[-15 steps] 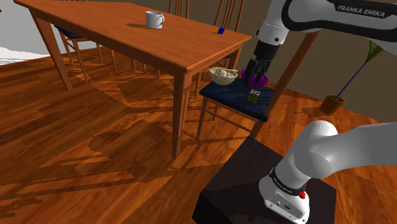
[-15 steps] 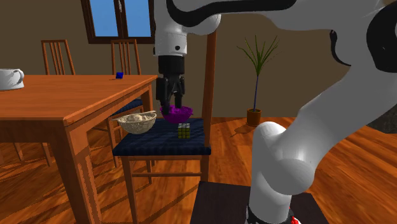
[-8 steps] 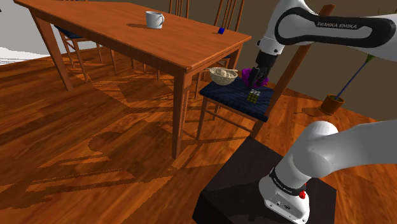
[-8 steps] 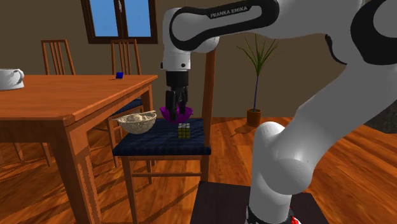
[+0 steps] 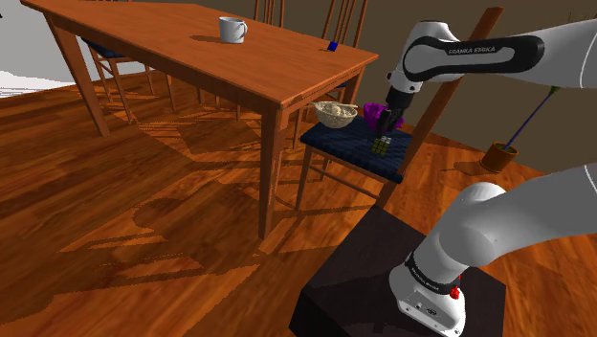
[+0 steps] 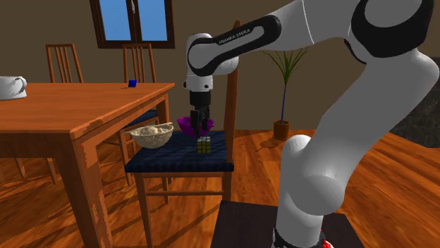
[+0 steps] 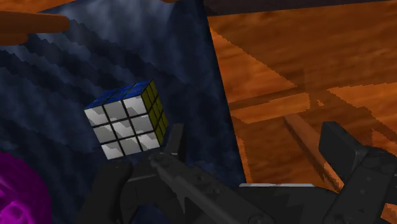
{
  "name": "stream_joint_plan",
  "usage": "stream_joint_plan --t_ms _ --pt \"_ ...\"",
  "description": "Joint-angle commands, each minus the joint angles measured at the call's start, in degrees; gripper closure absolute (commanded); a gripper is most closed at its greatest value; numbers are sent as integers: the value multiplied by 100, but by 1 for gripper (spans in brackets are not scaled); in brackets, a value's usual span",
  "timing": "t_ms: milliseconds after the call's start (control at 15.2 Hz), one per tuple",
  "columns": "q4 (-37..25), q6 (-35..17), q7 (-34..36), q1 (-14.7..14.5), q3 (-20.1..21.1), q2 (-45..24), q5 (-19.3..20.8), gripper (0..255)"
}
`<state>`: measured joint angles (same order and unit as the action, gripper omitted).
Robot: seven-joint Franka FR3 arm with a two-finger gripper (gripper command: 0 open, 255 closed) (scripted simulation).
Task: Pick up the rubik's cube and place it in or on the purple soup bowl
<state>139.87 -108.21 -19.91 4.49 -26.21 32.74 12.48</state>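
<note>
As the shoulder view shows, our gripper (image 5: 383, 127) hangs over the rubik's cube (image 5: 382, 145) on the chair seat (image 5: 344, 146). Second exterior view: the purple soup bowl (image 6: 189, 125) sits just behind. Wrist view: fingers (image 7: 357, 177) apart, empty; we judge the cube rigid and light, so pinch opposite flat faces.

We see a small puzzle cube (image 7: 127, 121), its black-gridded squares grey-white, blue and yellow, just ahead of our black fingers (image 7: 347, 156), on a dark-blue, wave-patterned seat cushion (image 7: 63, 63). Beside one finger sits a round purple bowl (image 7: 16, 191).
</note>
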Motion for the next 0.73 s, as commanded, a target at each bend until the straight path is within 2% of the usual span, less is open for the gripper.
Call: stream_joint_plan --t_ms 0,264,462,660 --pt "-62 -255 -314 32 -278 -270 92 0" --pt "-303 -776 -936 55 -758 -972 61 0" --pt "-558 -1149 -1458 31 -1122 -1579 -112 0" --pt "-482 -1346 -1532 37 -1173 -1711 -163 0"
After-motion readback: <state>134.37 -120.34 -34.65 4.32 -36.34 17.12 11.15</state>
